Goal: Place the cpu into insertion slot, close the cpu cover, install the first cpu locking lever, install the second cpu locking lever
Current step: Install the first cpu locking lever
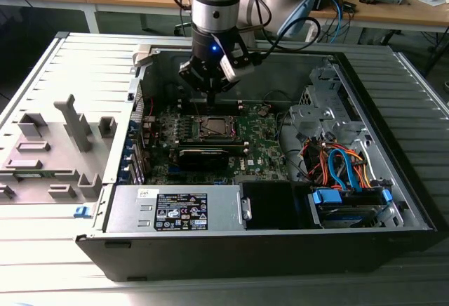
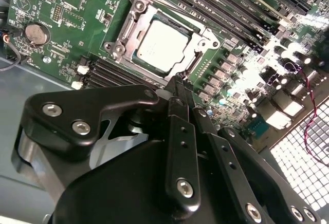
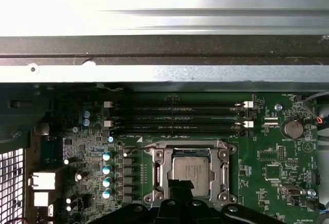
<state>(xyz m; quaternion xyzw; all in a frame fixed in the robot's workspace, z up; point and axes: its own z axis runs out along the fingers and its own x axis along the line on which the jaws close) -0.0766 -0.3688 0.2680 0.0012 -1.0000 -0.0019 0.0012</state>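
Observation:
The cpu, a silver-topped square chip, lies flat in the insertion slot on the green motherboard. The cpu cover, a silver frame with a square window, lies down around it. A thin metal lever runs along one side of the frame. My gripper hangs just over the socket's edge. Its black fingers are shut together to a narrow tip beside the cover's rim. I cannot tell whether the tip touches anything.
Black memory slots run beside the socket, and a coin cell sits further along the board. In the exterior view, a long black card lies in front of the socket, with the power supply nearer still. Cables fill the exterior view's right.

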